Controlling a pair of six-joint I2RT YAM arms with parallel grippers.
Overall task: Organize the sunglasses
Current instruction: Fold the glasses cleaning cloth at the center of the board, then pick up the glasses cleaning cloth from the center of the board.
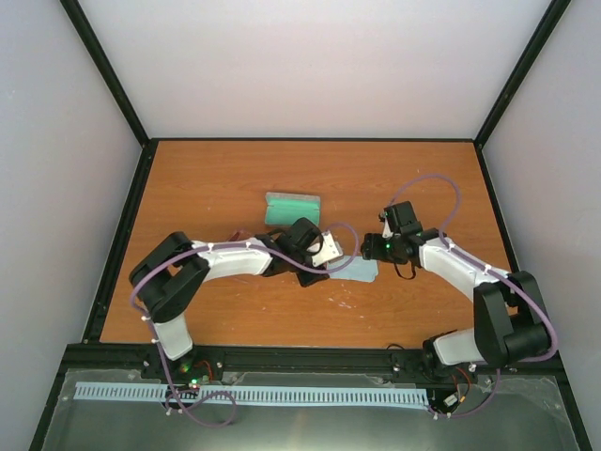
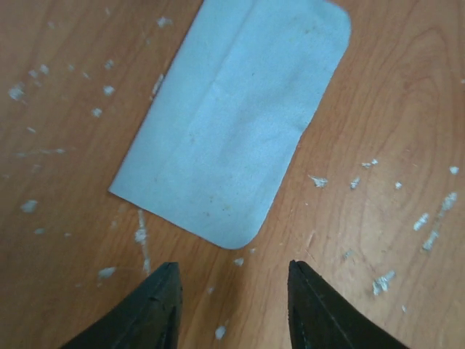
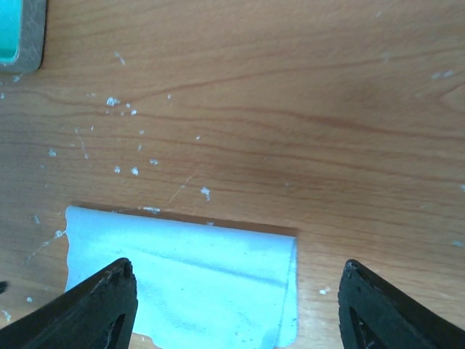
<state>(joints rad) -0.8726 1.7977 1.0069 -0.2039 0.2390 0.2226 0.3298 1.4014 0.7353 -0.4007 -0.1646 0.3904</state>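
Observation:
The reddish sunglasses show partly behind my left arm. A light blue-grey cloth [image 1: 362, 272] lies folded flat on the table between both arms. My left gripper [image 1: 336, 262] hovers at the cloth's left end; in its wrist view the gripper [image 2: 232, 265] is open, its fingertips [image 2: 168, 270] apart over bare wood just short of the cloth [image 2: 232, 123]. My right gripper [image 1: 369, 248] hangs over the cloth's far edge. In the right wrist view it [image 3: 237, 264] stands wide open above the cloth [image 3: 189, 291], gripping nothing.
A grey case with teal lining [image 1: 292, 209] lies open behind the left wrist, and its corner [image 3: 18, 33] shows in the right wrist view. White flecks dot the wooden table [image 1: 225, 178]. Black frame posts and pale walls enclose the table.

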